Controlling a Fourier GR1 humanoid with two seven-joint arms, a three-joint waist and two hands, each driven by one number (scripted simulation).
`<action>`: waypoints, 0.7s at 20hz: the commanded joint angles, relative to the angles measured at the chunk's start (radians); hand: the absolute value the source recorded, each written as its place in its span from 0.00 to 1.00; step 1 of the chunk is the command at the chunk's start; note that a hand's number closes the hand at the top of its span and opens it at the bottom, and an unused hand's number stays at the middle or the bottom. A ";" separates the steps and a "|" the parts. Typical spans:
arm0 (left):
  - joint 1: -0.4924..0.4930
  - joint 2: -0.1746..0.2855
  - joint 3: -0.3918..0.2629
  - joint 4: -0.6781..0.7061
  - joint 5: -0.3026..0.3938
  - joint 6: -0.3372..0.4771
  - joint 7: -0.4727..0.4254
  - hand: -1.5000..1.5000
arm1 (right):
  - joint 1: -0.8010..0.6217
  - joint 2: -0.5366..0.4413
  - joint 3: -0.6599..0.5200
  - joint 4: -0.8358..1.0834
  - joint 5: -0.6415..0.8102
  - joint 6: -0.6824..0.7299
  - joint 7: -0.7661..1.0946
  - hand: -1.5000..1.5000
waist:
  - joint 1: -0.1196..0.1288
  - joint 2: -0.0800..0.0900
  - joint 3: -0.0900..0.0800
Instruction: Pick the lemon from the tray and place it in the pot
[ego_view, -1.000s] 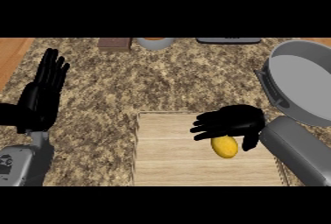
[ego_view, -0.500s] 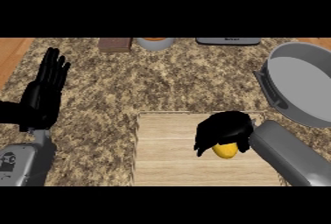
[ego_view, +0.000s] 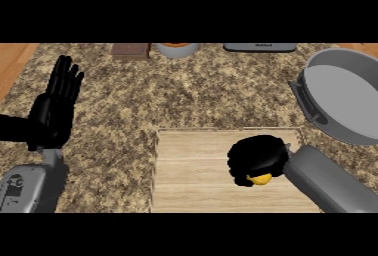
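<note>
Yellow shows only as a sliver under the right hand (ego_view: 257, 157): the lemon (ego_view: 260, 179) sits on the wooden tray (ego_view: 192, 170), toward its right side, with the fingers (ego_view: 241, 172) curled over and around it. Most of the fruit is hidden, so how well it is seated cannot be judged, and a round lemon could roll out on the lift. The pot (ego_view: 347, 95) stands far right, just off the tray; a low carry could knock the fruit against its rim. The left hand (ego_view: 55, 105) rests open at the left, over the speckled bench (ego_view: 184, 95).
</note>
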 joint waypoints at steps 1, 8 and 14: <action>0.004 -0.004 0.015 0.010 0.009 -0.011 -0.021 0.50 | 0.067 0.024 -0.030 0.015 -0.050 -0.025 -0.106 1.00 | -0.004 0.013 0.014; 0.023 0.021 0.050 0.041 0.021 -0.047 -0.052 0.50 | 0.111 -0.121 -0.224 -0.146 -0.208 0.022 -0.105 1.00 | -0.015 0.010 0.014; -0.012 0.015 0.037 0.019 0.011 -0.018 -0.017 0.50 | 0.003 0.000 -0.514 0.174 -0.207 -0.116 0.599 1.00 | -0.033 0.038 0.008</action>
